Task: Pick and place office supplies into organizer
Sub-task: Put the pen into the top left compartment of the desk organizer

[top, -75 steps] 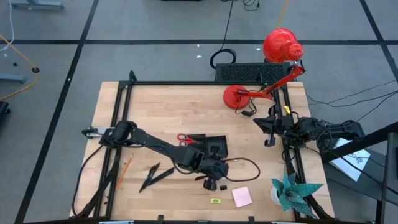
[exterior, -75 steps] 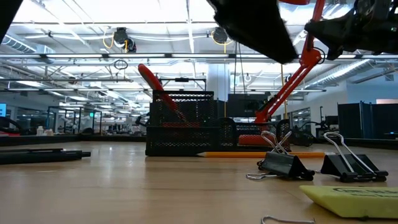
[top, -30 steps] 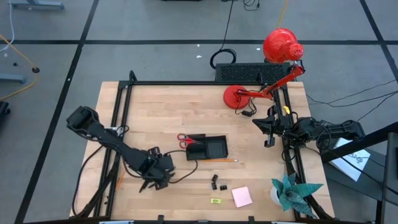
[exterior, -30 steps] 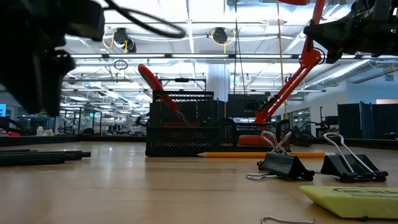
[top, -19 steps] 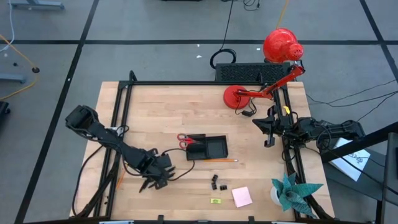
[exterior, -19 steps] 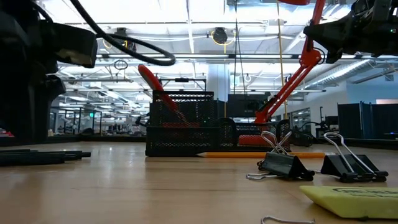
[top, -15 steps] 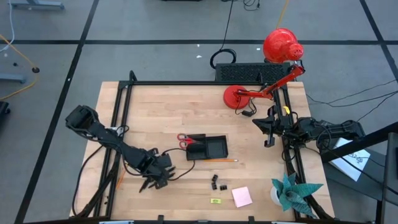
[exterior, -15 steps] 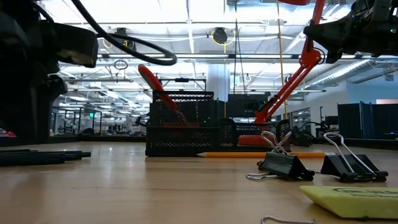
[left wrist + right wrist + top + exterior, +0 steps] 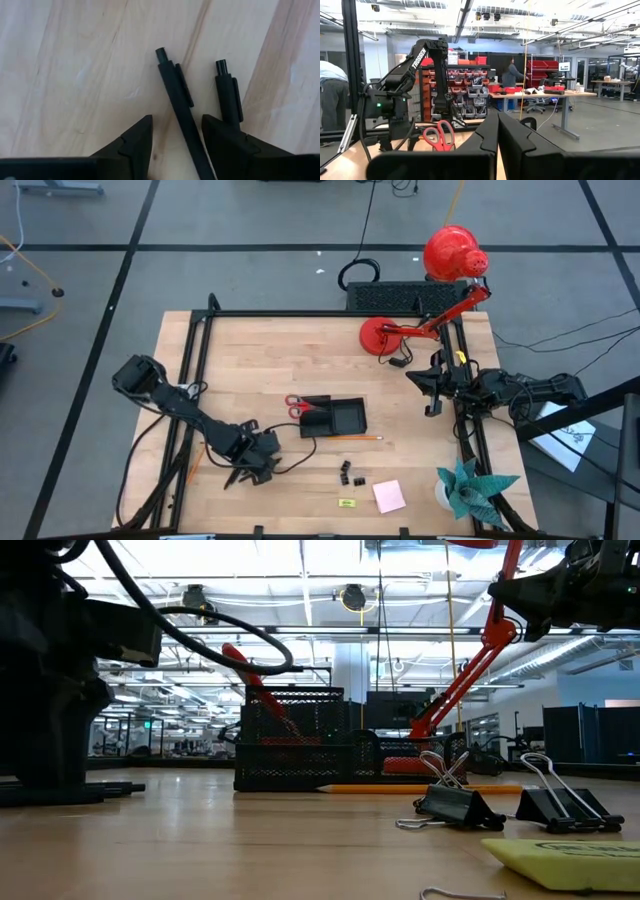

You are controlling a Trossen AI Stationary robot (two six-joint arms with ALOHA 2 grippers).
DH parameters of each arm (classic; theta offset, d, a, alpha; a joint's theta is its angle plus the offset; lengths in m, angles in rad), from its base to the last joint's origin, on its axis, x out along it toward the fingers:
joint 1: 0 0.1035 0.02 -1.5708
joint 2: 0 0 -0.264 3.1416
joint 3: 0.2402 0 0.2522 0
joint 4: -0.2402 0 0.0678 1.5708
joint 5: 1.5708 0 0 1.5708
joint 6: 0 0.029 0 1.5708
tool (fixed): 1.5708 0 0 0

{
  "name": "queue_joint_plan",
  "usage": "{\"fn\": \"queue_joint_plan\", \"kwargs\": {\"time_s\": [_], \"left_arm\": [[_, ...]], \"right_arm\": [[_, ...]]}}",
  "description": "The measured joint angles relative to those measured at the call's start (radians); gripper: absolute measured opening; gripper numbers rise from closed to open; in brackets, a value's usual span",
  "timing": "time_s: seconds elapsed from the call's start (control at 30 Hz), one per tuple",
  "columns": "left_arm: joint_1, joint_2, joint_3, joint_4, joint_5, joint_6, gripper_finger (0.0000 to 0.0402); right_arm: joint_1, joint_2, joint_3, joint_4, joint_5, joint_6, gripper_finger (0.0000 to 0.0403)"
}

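At the table's seven o'clock sector, your left gripper point(image 9: 252, 470) sits low over two dark pens. Item one, the near pen point(image 9: 177, 100): it lies flat on the wood between the two fingers, which straddle it with a gap on each side, so nothing is grasped yet; the jaws look set wide to close across its barrel. Its long axis runs straight out from the gripper, clicker end pointing away. Item two, the second pen point(image 9: 227, 92): just beside the first, outside one finger, nearly parallel, clicker end the same way. Item three, the organizer point(image 9: 336, 417): table centre, with red-handled scissors point(image 9: 300, 406) at its nine o'clock edge. Item four, an orange pencil point(image 9: 352, 437): flat at the organizer's six o'clock, long axis three to nine. Item five, black clips point(image 9: 350, 474), pink sticky-note pad point(image 9: 389, 496) and yellow-green piece point(image 9: 346, 503): loose around five o'clock. Item six, your right gripper point(image 9: 432, 393): parked at three o'clock, clenched on nothing, clear of the work.
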Motion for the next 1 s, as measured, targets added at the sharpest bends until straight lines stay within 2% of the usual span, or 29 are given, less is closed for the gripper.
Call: {"fn": "queue_joint_plan", "kwargs": {"time_s": [0.17, 0.47, 0.53, 0.73, 1.0], "left_arm": [[-0.003, 0.003, -0.001, 0.004, -0.006, -0.027, 0.016], [-0.005, 0.006, -0.005, 0.052, -0.07, -0.025, 0.0019], [-0.005, 0.004, -0.006, 0.084, -0.1, -0.009, 0.0014], [-0.008, 0.005, -0.009, 0.185, -0.179, 0.085, 0.0038], [-0.006, -0.049, -0.009, 0.252, -0.27, 0.163, 0.0013]], "right_arm": [[0.0, 0.0, 0.0, 0.0, 0.001, -0.001, 0.0004], [0.0, 0.0, 0.0, 0.0, 0.0, -0.002, 0.0004], [0.0, 0.0, 0.0, 0.001, 0.0, -0.002, 0.0004], [0.0, 0.0, 0.0, 0.007, -0.001, -0.002, 0.0004], [0.0, 0.0, 0.0, 0.008, -0.001, -0.002, 0.0004]]}}
